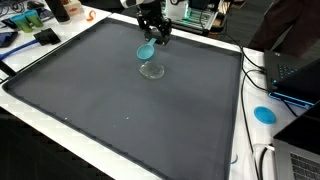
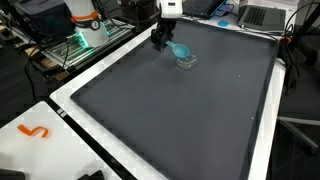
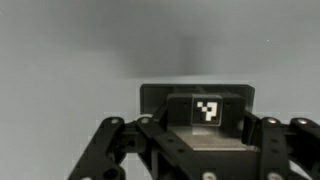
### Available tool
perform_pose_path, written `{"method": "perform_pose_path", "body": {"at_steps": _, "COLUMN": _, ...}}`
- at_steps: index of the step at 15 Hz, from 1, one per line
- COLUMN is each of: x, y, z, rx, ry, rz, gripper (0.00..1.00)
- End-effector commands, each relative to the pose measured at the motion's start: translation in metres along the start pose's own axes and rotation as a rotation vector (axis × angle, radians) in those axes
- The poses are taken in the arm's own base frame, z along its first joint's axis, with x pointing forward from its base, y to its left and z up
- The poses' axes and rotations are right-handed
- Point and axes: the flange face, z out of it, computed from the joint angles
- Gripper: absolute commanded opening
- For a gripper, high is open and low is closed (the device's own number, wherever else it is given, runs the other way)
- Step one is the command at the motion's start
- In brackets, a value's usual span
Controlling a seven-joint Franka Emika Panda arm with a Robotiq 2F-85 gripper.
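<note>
Hand (image 1: 154, 41) grips blue scoop (image 1: 146, 50) — clear dish (image 1: 152, 70) just below.

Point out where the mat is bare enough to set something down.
Most of the dark mat is bare: the whole stretch between the clear dish and the near white border, and both sides of the dish. It is crowded only by the far edge, where the gripper hangs with a blue scoop just above the dish.
</note>
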Motion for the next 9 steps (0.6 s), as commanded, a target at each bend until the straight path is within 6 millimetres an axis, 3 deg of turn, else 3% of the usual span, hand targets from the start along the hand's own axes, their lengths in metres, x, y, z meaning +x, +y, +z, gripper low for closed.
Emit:
{"method": "perform_pose_path", "body": {"at_steps": 1, "x": 0.013, "y": 0.005, "z": 0.005, "rx": -0.022, "ry": 0.018, "rz": -0.041, "gripper": 0.28}}
{"method": "perform_pose_path", "body": {"at_steps": 9, "x": 0.042, "y": 0.005, "z": 0.018, "rx": -0.044, "ry": -0.027, "rz": -0.068, "gripper": 0.28}}
